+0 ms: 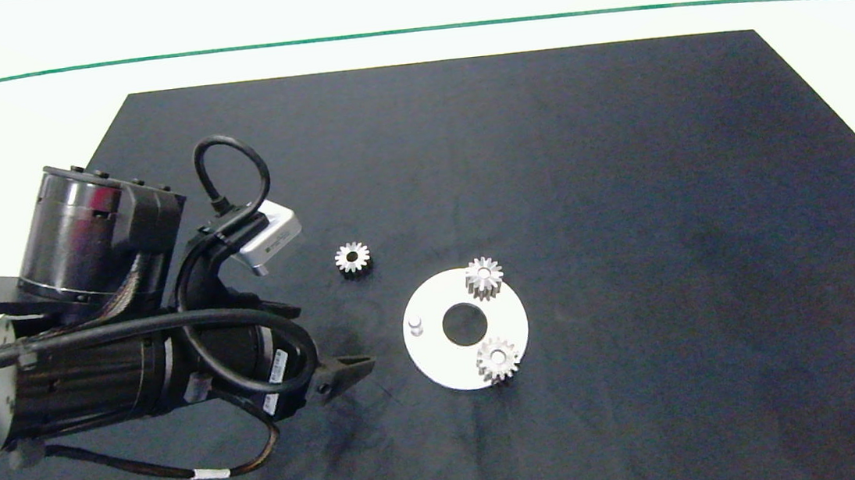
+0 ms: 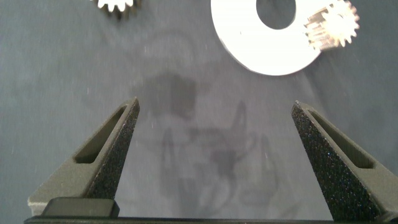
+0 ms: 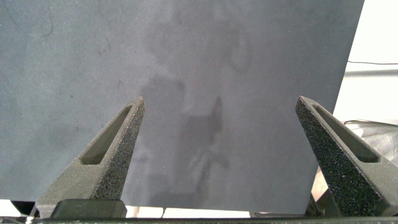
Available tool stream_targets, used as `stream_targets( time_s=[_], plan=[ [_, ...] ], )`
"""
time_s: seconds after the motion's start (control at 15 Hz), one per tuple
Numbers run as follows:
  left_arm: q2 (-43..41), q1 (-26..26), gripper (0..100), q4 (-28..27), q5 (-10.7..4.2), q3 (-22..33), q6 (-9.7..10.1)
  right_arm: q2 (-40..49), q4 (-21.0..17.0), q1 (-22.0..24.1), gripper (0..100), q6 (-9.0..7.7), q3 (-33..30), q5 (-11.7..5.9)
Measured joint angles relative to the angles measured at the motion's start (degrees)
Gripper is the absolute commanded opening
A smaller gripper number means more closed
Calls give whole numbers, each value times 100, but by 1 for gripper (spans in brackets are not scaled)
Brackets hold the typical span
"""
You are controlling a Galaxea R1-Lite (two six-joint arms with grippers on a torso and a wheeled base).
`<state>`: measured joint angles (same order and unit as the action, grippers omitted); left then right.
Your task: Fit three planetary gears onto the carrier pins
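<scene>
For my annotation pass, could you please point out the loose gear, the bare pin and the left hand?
loose gear (image 1: pixel 352 258): head view, centre bore.
bare pin (image 1: pixel 415 324): head view, top of the peg.
left hand (image 2: pixel 214 112): left wrist view, midway between its open fingertips.

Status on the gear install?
Left gripper open, empty, beside white disc. Two gears seated; third gear loose on mat; one pin bare. Right gripper open, away.

Black mat (image 1: pixel 625 174): white disc (image 1: pixel 436 365), loose gear (image 1: pixel 352 258).
</scene>
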<state>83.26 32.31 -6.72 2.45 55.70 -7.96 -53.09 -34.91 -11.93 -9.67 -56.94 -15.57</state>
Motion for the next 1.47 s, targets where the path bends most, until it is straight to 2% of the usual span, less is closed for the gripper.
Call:
stream_targets(
  time_s=[0.2,0.27,0.33,0.47,0.73,1.13,1.47],
  plan=[
    [135,20,100,0,-15,288,-122,-16,5,-7,100,0,13,0],
    [163,20,100,0,-83,408,-193,-18,18,-11,100,0,13,0],
    [190,24,100,-13,-218,522,-293,-22,29,-16,100,0,13,5],
    [262,20,100,-15,-305,736,-438,-24,30,-22,100,7,20,20],
    [642,-26,100,-15,-319,1009,-474,-44,38,-27,100,7,27,107],
    [973,-26,100,96,-329,1395,-557,-44,35,-38,100,7,69,107],
    [1020,-37,100,239,-339,1313,-551,45,30,-27,100,-11,83,94]
  ],
)
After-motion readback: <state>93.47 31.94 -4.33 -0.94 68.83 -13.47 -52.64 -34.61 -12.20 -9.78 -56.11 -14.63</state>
